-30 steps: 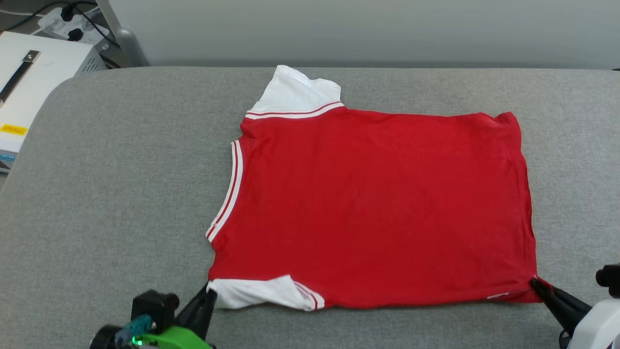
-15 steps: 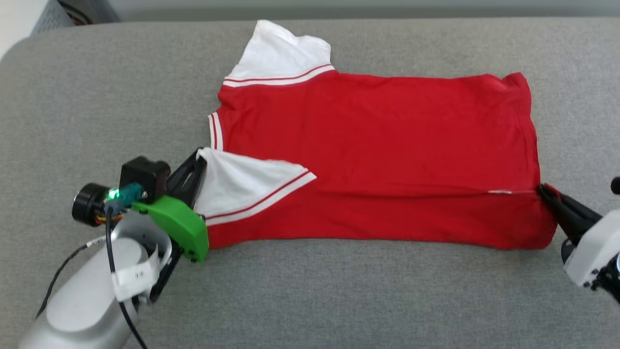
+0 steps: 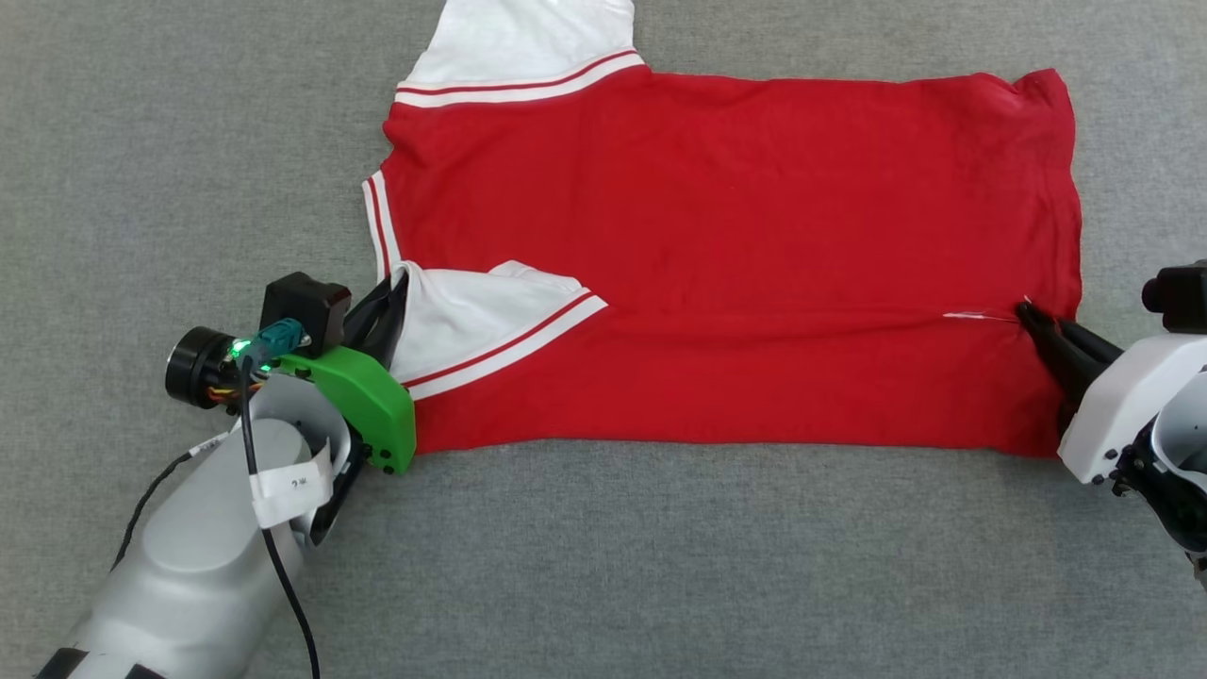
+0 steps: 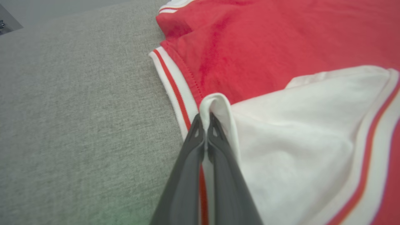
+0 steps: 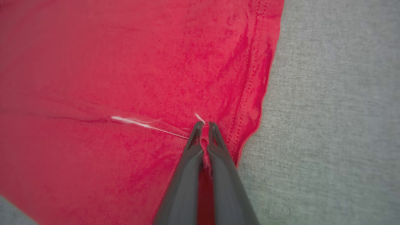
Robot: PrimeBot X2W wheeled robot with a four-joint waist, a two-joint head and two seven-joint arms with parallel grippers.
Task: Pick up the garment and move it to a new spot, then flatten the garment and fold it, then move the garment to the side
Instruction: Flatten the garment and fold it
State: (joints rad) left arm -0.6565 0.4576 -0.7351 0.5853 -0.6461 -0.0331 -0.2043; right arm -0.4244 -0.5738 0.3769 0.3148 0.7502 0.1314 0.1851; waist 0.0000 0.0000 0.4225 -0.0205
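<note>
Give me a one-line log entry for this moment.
step: fold | left pincer: shut on garment at white sleeve | right pincer: shut on garment, opposite end | near edge doubled over red body

Head overhead, wrist views close, sharing garment (image 3: 735, 255)

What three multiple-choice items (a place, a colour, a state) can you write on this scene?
1. Where does the left gripper grip the garment? A) red hem B) neck trim C) white sleeve
2. Which colour is the surface under it? A) grey B) blue C) brown
3. The right gripper is: A) open B) shut on red cloth C) resting on bare surface
Answers: 1 C, white fabric is clamped in it; 2 A, grey weave surrounds the garment; 3 B, red fabric is pinched in it.
</note>
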